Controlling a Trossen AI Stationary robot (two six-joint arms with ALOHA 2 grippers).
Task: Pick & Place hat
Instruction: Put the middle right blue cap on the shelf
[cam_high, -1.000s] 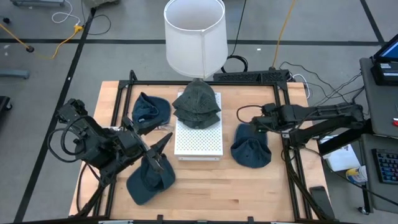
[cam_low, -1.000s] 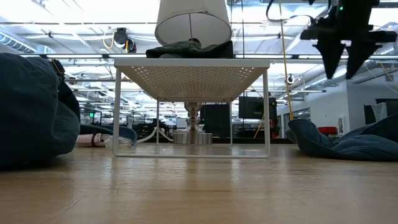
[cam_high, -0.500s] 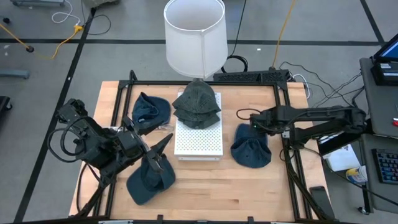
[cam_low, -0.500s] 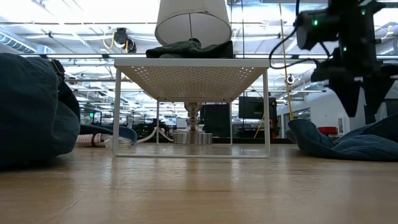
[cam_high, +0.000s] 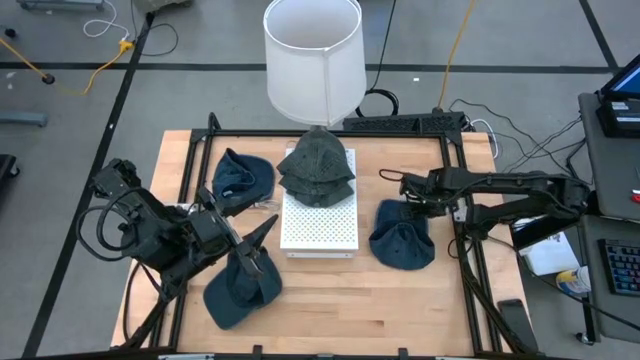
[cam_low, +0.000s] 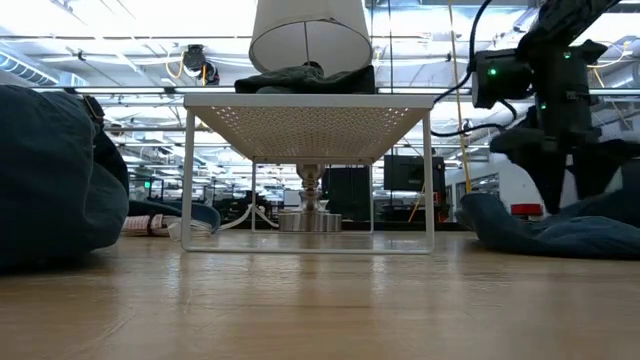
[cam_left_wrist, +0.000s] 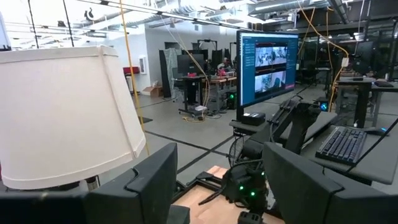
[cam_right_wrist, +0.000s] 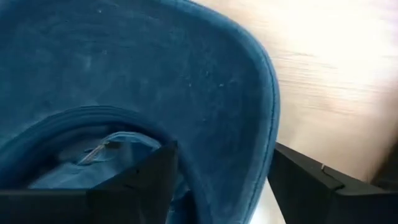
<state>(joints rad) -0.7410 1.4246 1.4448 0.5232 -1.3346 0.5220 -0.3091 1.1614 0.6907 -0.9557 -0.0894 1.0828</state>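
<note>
The right gripper (cam_high: 409, 206), fingers spread wide, straddled the rim of a blue hat (cam_high: 402, 243) right of the white rack (cam_high: 319, 223); the left gripper (cam_high: 262, 230) waited open

A tall lamp with a white drum-shaped fabric shade (cam_high: 313, 55) stands at the far edge of the light wooden table (cam_high: 330, 310), its metal base (cam_low: 310, 220) visible beneath a white perforated metal riser shelf (cam_high: 319, 222) at the table's middle. Behind the table a black power strip (cam_high: 405, 122) lies on the grey floor, with a yellow cable (cam_high: 100, 66) off to the left. A large monitor (cam_left_wrist: 267, 59) glows in the room beyond.
</note>
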